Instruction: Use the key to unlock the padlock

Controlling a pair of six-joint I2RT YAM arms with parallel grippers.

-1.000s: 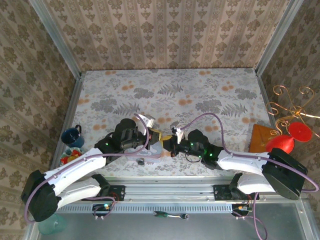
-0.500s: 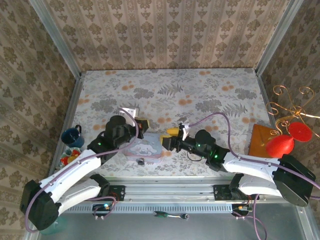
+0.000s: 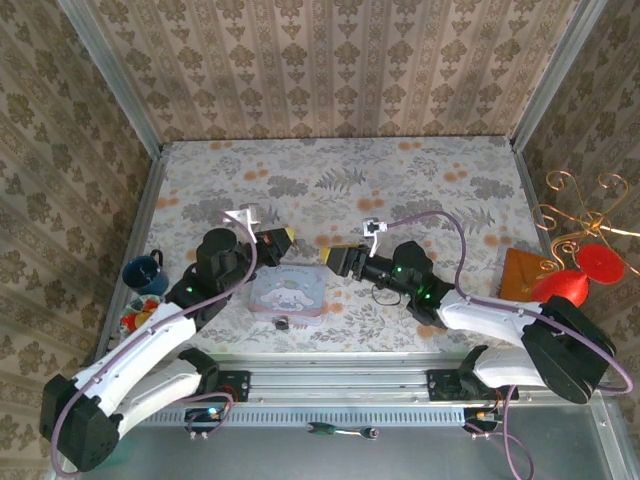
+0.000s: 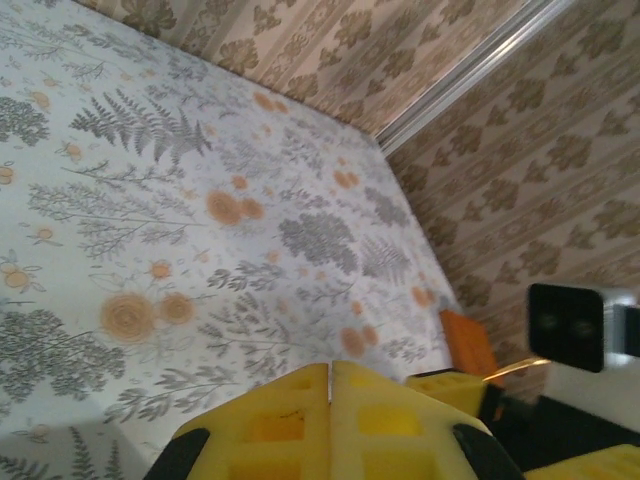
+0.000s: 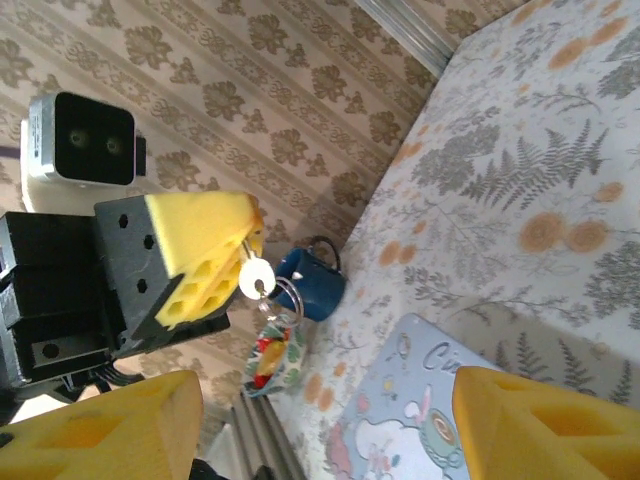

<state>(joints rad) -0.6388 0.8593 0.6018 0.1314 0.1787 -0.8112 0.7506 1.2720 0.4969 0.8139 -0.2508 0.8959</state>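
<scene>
Key [image 5: 255,278] clamped in left gripper [image 3: 279,236]; right gripper [image 3: 340,262] spread, empty.
Padlock [image 3: 283,323] lies just beside near edge of tin [image 3: 287,293]; likely light, rigid, slide-prone: grasp across the black body.

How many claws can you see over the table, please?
2. The left claw, shut on a key, hangs beyond the cartoon tin's far-left corner; the right claw, open, sits by its far-right corner.

Lab test booth; wallpapered panels [image 3: 340,60], aluminium frame [image 3: 110,70], floral table [image 3: 340,180]
</scene>
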